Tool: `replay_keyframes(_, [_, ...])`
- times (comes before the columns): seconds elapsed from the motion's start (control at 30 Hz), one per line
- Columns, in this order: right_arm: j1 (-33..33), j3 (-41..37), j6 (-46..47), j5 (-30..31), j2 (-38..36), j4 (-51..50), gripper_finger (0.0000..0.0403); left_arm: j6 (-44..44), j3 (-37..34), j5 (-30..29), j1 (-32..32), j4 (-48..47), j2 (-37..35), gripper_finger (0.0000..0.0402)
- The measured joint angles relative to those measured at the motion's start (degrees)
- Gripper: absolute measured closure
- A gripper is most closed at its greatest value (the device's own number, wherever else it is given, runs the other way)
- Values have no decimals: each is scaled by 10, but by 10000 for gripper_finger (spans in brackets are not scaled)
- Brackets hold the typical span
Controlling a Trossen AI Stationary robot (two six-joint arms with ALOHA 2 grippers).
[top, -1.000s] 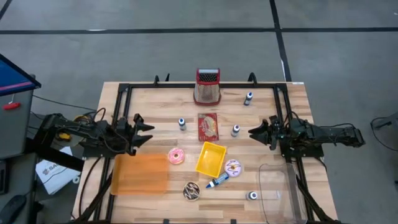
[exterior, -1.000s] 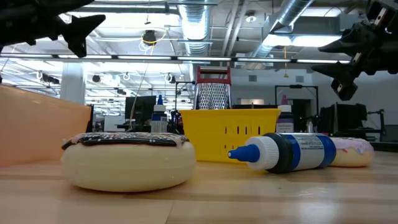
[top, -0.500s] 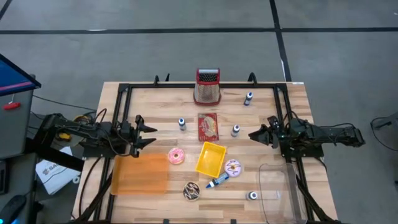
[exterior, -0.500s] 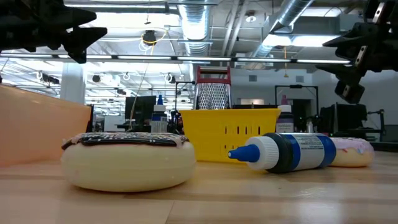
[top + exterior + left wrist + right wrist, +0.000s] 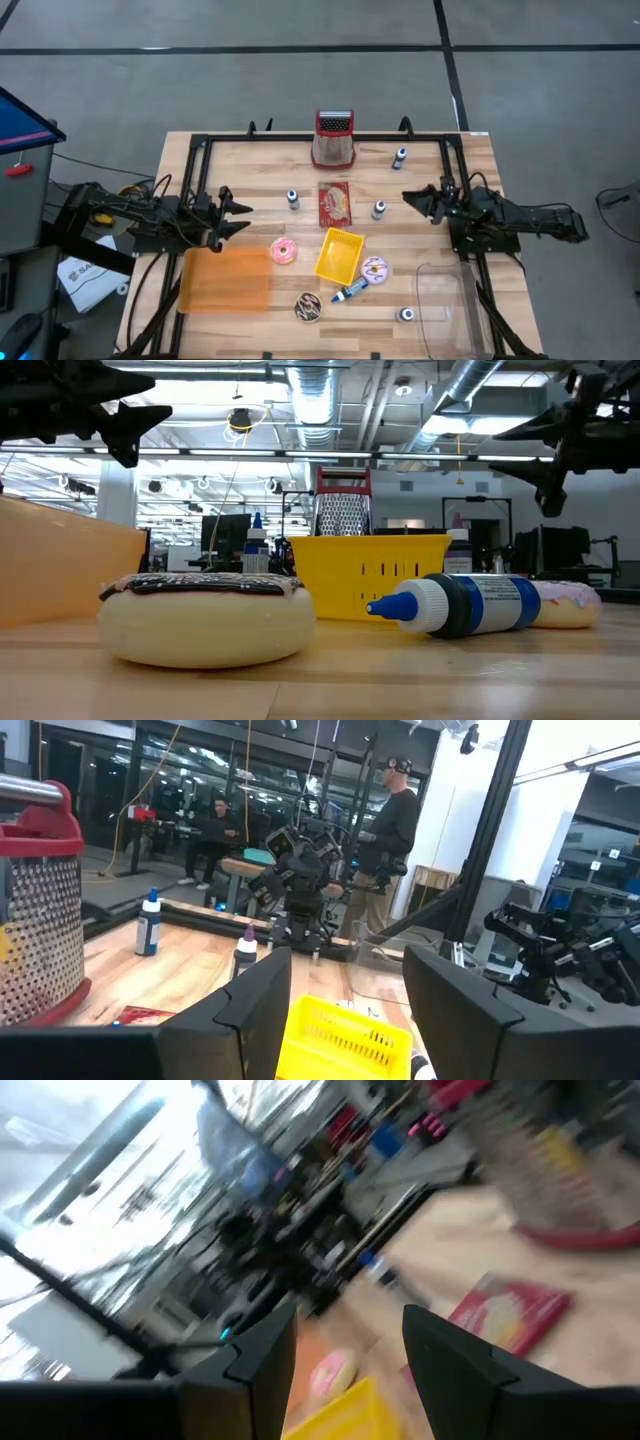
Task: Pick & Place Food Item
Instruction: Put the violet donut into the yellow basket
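Observation:
Food lies on the wooden table: a pink donut (image 5: 283, 251), a pink-and-white donut (image 5: 374, 268), a chocolate-iced donut (image 5: 308, 307) (image 5: 207, 616) and a red packet (image 5: 334, 203). They lie around a yellow basket (image 5: 339, 254). My left gripper (image 5: 238, 209) (image 5: 345, 970) hangs open above the table's left side, pointing right, up and left of the pink donut. At the right side my right gripper (image 5: 408, 198) (image 5: 350, 1330) hovers open, pointing left toward the packet. Neither holds anything.
An orange tray (image 5: 224, 280) sits at the near left and a clear container (image 5: 450, 300) at the near right. A red-topped grater (image 5: 334, 138) stands at the far edge. Small bottles (image 5: 293, 199) (image 5: 378, 209) (image 5: 400, 158) stand about. A blue bottle (image 5: 350, 291) lies beside the basket.
My right gripper has swung a little toward the table's far edge and rolled about its own line, staying open and above the table. Nothing on the table has moved.

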Motion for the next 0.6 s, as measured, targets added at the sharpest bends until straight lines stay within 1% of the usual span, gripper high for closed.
replay_keyframes(0.1, [-13, 0, -5, 39, 0, 8, 226, 6, 0, 0, 0, 4, 0, 211])
replay_keyframes(0.17, [-20, 0, -1, 54, 3, -7, 226, 20, 0, 0, 0, 4, 0, 211])
replay_keyframes(0.27, [-28, 0, 36, 58, 4, -37, 226, 30, 0, 0, 0, 17, 0, 211])
replay_keyframes(0.33, [-31, 0, 37, 58, 14, -37, 226, 34, 0, 0, 0, 33, 0, 211])
replay_keyframes(0.4, [-28, 0, 50, 57, 26, -37, 226, 67, 0, 0, 0, 58, 0, 211])
replay_keyframes(0.43, [-25, -2, 50, 55, 31, -30, 226, 87, 0, 0, 0, 72, 0, 211])
replay_keyframes(0.5, [-17, -8, 30, 30, 43, 2, 226, 125, 0, 0, 0, 105, 0, 211])
replay_keyframes(0.6, [4, -9, -44, -36, 67, 109, 226, 171, 0, 0, 0, 161, 0, 211])
